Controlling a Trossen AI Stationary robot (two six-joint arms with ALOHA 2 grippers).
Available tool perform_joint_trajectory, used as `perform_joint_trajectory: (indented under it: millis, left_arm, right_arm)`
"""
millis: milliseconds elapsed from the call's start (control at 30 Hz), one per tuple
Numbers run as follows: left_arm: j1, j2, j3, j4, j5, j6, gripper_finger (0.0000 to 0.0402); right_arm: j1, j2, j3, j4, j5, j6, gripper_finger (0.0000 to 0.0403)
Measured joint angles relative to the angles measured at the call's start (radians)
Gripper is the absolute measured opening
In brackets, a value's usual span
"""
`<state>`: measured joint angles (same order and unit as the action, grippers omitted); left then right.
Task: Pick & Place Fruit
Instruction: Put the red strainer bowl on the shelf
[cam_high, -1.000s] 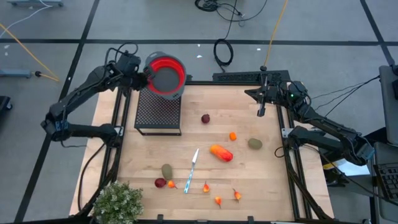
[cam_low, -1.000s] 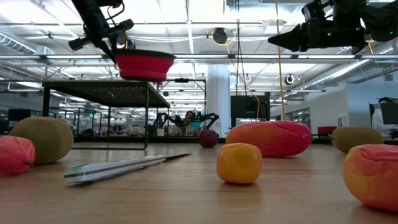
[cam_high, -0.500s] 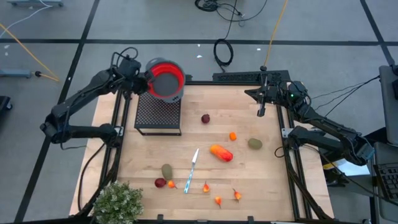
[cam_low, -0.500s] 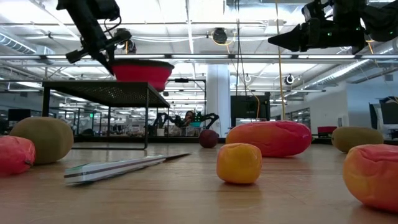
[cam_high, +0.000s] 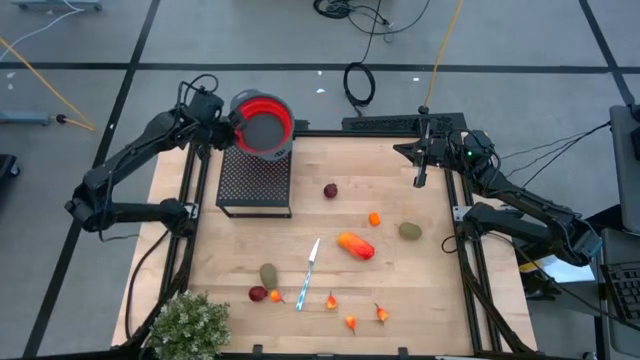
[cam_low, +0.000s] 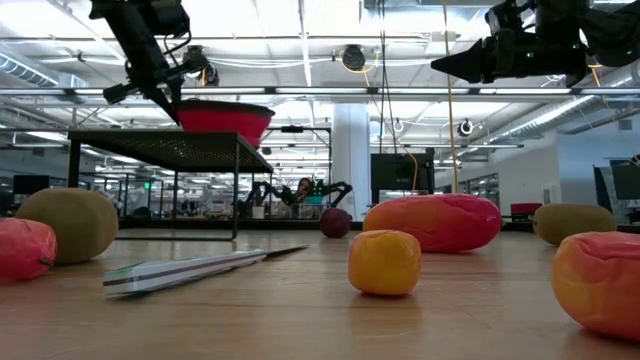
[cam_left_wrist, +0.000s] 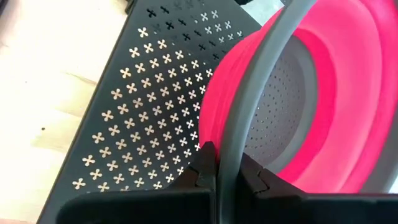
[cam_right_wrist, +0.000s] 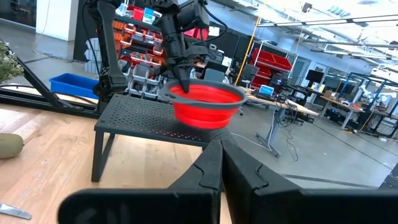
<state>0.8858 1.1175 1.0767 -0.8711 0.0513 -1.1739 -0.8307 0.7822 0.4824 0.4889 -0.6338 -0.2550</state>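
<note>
L gripper (cam_high: 228, 128), clamped on red bowl (cam_high: 264, 124) rim, is lowering it onto rack (cam_high: 254, 180); fruit (cam_high: 356, 245) untouched; R gripper (cam_high: 421, 180) shut, idle.

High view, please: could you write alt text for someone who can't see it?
Seen from above, the left gripper holds a red colander by its grey rim over a black perforated stand on a wooden table. Small toy fruits and a knife lie scattered; the right gripper waits, shut.

You are in a large open robotics lab: grey taped floor (cam_high: 80, 40), loose cables (cam_high: 360, 82), red storage bins on shelving (cam_right_wrist: 140, 14), workbenches with monitors (cam_right_wrist: 314, 78).
</note>
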Motion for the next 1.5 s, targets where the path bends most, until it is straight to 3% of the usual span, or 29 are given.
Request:
perform_joint_trajectory:
  millis: [933, 1500]
  left_arm:
    - [-0.005, 0.000, 0.000, -0.074, -0.026, 0.021, 0.0015]
    - [-0.045, 0.000, 0.000, -0.073, -0.053, 0.017, 0.0149]
  right_arm:
    - [0.000, 0.000, 0.000, 0.000, 0.003, 0.000, 0.0000]
    - [0.000, 0.000, 0.000, 0.000, 0.003, 0.000, 0.0000]
